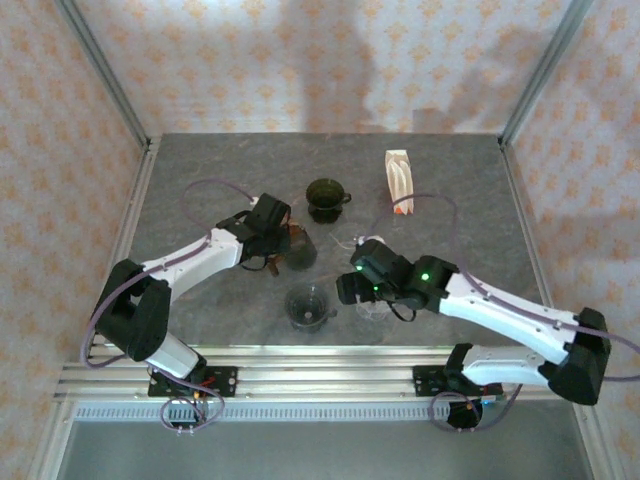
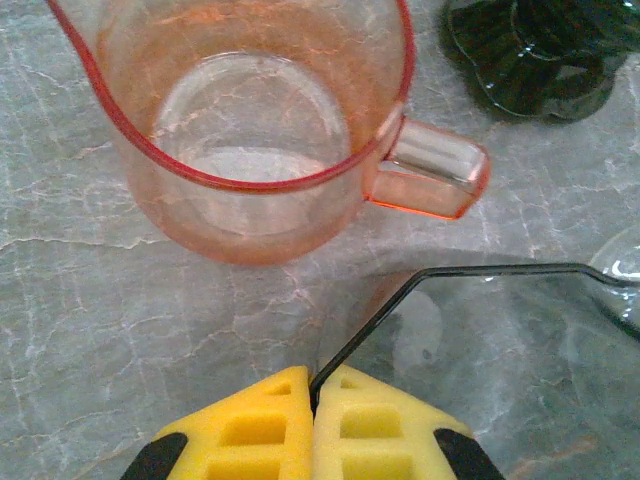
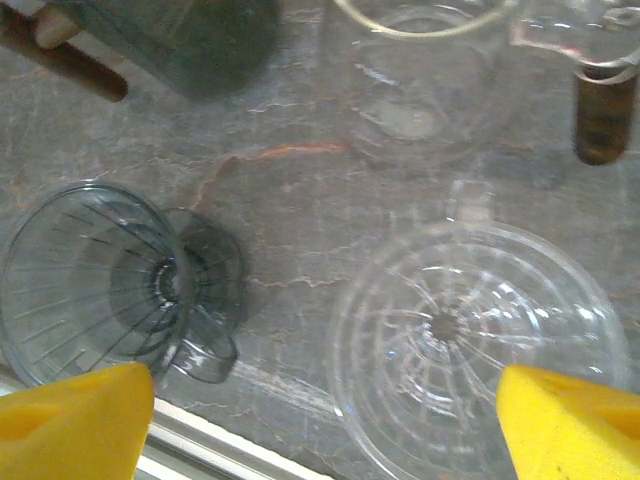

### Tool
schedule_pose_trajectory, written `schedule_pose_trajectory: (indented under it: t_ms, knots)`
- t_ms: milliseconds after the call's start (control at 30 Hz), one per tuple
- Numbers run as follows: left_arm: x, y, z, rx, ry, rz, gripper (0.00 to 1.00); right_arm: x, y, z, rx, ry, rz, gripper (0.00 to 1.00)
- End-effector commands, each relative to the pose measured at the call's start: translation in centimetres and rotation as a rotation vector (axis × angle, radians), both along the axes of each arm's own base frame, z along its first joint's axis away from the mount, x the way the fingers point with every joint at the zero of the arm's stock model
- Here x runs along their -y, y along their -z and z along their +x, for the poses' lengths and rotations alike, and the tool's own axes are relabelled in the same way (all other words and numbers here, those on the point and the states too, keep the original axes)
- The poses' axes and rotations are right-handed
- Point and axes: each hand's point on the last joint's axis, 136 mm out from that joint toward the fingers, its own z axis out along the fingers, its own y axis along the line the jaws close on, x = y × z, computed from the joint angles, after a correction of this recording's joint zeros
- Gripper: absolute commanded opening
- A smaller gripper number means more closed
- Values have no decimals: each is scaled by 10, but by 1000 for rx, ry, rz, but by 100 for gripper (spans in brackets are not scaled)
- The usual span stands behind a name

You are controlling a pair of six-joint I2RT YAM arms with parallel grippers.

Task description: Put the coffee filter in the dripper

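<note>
**A:** Start at the left. What is the left hand doing?

**B:** The left hand point(image 2: 312, 385) is pinched tight on the thin dark rim of the dark jug point(image 1: 298, 252). That jug stands just nearer than the green dripper point(image 1: 325, 198) and a little to its left.

**A:** Anything else on that side?

**B:** A pink glass pitcher point(image 2: 240, 215) stands upright on the marbled grey surface point(image 2: 90, 330), left of the green dripper. Its handle points toward that dripper, and it is apart from the hand's yellow pads.

**A:** And in the middle?

**B:** A grey dripper point(image 3: 95, 275) stands upright well nearer than the green dripper, almost straight in line with it. Just right of that line is a clear dripper point(image 3: 470, 330), mouth up.

**A:** The right hand?

**B:** The right hand point(image 3: 330, 405) hangs near and to the right of the green dripper, spread wide and gripping nothing. One yellow pad sits over the grey dripper's edge and the other over the clear dripper's right part.

**A:** Where is the filter?

**B:** The coffee filters point(image 1: 399, 182) stand as a white bundle to the right of the green dripper, slightly farther back. They are well apart from both hands and from all three drippers.
</note>
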Motion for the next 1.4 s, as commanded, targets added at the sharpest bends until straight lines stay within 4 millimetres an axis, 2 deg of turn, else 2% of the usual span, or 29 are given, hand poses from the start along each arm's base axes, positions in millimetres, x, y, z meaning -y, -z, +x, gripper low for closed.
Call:
schedule_pose_trajectory:
  t_ms: [0, 267, 400, 600, 800, 1200, 1367]
  knots:
    - [3, -6, -9, -35, 20, -10, 0, -23, -7, 11, 39, -35, 18, 82]
    - [-10, -16, -28, -47, 11, 5, 0, -66, 8, 20, -1, -101, 60, 56]
    - [-23, -19, -40, -48, -2, 32, 0, -82, 23, 22, -36, -127, 62, 50]
    - [-34, -19, -51, -39, -15, 34, 0, -84, 45, 26, -49, -126, 12, 48]
    - [-39, -12, -59, -54, -24, 45, 0, -87, 61, 22, -93, -132, 3, 45]
    - [-54, -16, -68, -53, -49, 71, 0, -92, 71, 19, -125, -140, 8, 25]
    - [-54, -17, -70, -53, -49, 64, 0, -95, 70, 21, -120, -141, 12, 12]
